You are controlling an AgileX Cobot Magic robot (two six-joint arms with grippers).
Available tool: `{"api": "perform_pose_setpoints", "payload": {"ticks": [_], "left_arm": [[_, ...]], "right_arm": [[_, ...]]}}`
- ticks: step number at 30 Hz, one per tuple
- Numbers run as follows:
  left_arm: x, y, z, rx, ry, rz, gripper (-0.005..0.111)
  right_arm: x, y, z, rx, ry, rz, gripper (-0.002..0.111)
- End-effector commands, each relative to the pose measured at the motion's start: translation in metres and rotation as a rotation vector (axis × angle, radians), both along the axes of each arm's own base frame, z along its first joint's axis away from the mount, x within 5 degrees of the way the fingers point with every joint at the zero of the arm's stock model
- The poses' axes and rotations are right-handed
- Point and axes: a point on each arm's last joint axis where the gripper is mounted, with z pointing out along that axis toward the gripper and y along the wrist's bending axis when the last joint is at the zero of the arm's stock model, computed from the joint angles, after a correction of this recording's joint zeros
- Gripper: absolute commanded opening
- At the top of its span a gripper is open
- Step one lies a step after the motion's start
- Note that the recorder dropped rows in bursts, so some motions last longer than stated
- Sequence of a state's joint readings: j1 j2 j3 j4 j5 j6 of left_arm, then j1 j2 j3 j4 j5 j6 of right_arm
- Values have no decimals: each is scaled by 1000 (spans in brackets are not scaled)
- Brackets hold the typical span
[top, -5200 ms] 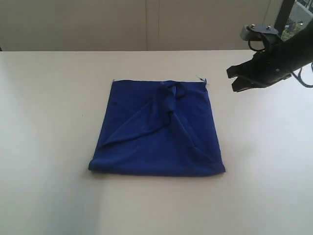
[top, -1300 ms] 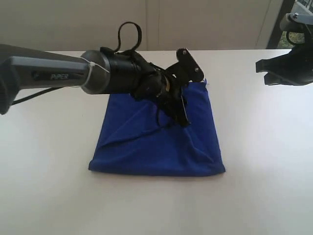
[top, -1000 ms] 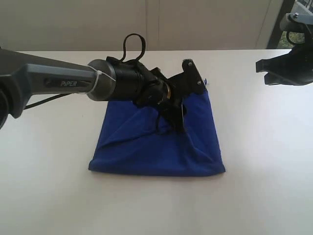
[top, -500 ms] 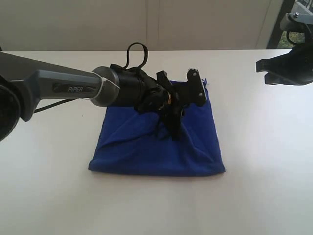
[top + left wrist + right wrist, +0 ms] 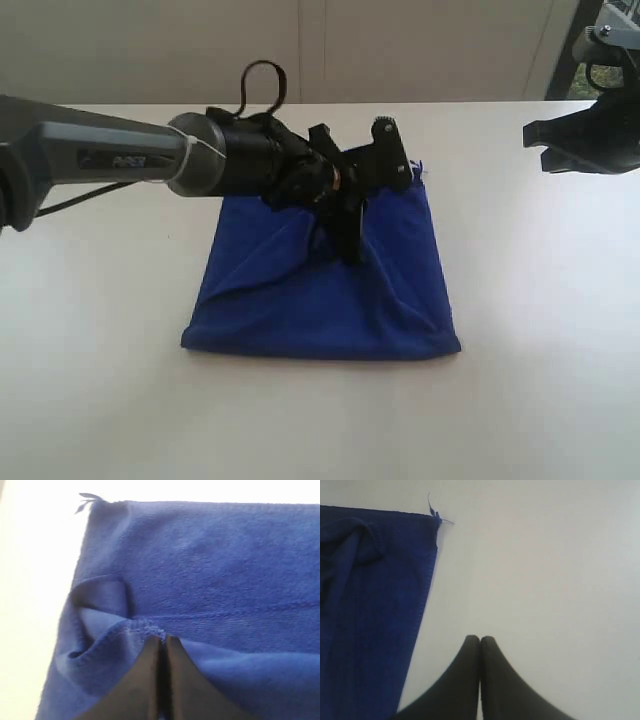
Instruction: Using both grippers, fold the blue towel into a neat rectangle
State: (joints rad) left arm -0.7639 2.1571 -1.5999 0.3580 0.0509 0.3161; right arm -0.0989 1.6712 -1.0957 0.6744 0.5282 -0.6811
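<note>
My L tool [image 5: 160,642], jaws pressed together (cloth nipped? can't tell), sits tip-down on the loose hem fold [image 5: 135,626] by the far edge of the deep royal-blue soft fabric towel [image 5: 320,305] lying mid-surface [image 5: 100,400], while my R tool [image 5: 535,140], also closed, hangs well off twd the far-right corner, so L's nearer.

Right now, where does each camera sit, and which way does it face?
Exterior: off the arms, looking slightly down across the table at the towel; shows the left arm reaching in, left pincer on the towel, right pincer off to the right, clear of it.
Left wrist: rides that arm, looking past its shut pincer at a bunched hem.
Right wrist: rides the other arm, looking past its shut pincer at bare table beside the towel.
Shared: both wrist views seem to catch the same frayed corner.
</note>
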Motion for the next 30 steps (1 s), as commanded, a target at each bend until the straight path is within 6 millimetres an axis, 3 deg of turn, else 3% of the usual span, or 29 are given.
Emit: {"api": "perform_pose_setpoints", "payload": {"ticks": [1, 7, 11, 15, 23, 30], "left_arm": [[8, 26, 37, -56, 17, 113, 0], [28, 81, 57, -46, 114, 342, 0], [38, 118, 51, 34, 212, 477, 0], [46, 142, 48, 52, 253, 563, 0], [51, 151, 48, 47, 255, 588, 0], [50, 150, 47, 21, 281, 597, 0]], "right_arm": [[0, -1, 1, -2, -13, -6, 0], [0, -1, 1, 0, -12, -7, 0], [0, 1, 2, 24, -10, -15, 0], [0, 14, 1, 24, -11, 36, 0], [15, 52, -26, -15, -27, 92, 0], [36, 83, -30, 8, -14, 190, 0]]}}
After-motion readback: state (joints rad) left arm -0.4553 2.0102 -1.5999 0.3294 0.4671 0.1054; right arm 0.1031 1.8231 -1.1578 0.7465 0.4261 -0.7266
